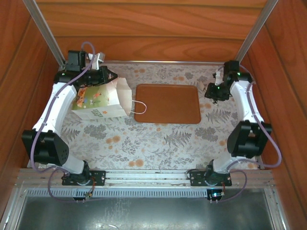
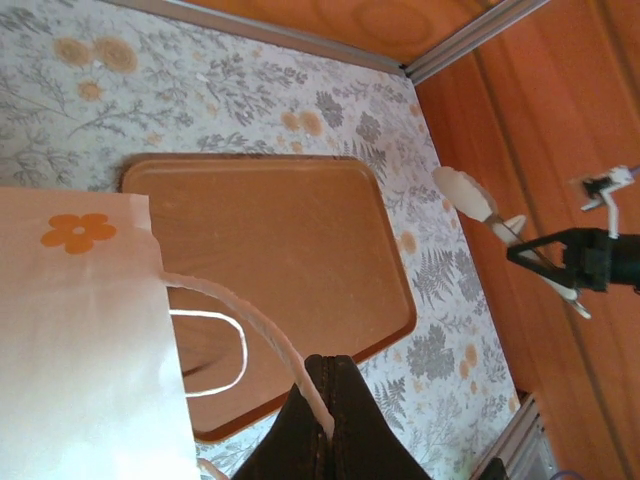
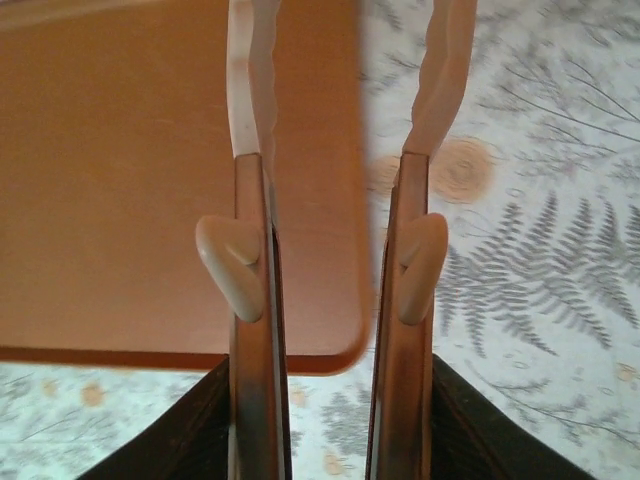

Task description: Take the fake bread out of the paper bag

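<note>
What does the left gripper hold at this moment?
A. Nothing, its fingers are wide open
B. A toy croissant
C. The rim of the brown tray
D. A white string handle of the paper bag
D: in the left wrist view the left gripper is shut on a white string handle that runs to it from the paper bag, while the brown tray lies beyond, not touched by it.

We cannot see inside the paper bag (image 1: 98, 103); the left wrist view crops it at left and bottom. Tips of the tongs in the right hand (image 3: 345, 40) run off the top edge; tray (image 3: 120, 200) blurred.
</note>
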You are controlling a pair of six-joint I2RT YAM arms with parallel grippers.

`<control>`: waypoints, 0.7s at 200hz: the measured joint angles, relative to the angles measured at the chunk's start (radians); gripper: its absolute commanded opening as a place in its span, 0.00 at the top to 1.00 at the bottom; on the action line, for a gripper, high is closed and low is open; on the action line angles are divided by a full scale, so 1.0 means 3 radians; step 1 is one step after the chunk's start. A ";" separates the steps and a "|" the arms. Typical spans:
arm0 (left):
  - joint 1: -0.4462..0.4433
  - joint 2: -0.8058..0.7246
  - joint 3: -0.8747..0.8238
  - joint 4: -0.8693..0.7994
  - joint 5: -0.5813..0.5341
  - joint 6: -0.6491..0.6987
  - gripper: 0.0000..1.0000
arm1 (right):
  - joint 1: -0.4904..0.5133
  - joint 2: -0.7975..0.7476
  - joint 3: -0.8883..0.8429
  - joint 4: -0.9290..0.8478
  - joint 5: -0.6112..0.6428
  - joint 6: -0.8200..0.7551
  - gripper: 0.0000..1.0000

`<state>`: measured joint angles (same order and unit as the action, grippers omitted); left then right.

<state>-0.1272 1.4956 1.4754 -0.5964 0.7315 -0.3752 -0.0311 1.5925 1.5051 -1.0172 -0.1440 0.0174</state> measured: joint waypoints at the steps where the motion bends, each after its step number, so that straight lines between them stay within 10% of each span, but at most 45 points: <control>1: 0.0000 -0.0006 -0.0003 -0.0001 -0.0004 0.0000 1.00 | 0.0004 -0.0018 -0.0011 0.0009 -0.0008 0.0000 0.55; 87: 0.0000 -0.0500 -0.0374 -0.0001 -0.0362 0.0029 1.00 | 0.0579 -0.1088 -0.1102 0.0903 -0.1158 0.0126 0.58; 140: 0.0001 -0.0660 -0.0497 -0.0003 -0.0627 0.0051 1.00 | 0.1700 -0.1044 -0.1108 0.0909 -0.1294 0.0076 0.58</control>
<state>-0.1268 1.2976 1.3262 -0.5972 0.5434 -0.3599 0.4789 1.2793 1.1728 -0.7444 -0.5323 0.0402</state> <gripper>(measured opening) 0.044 0.426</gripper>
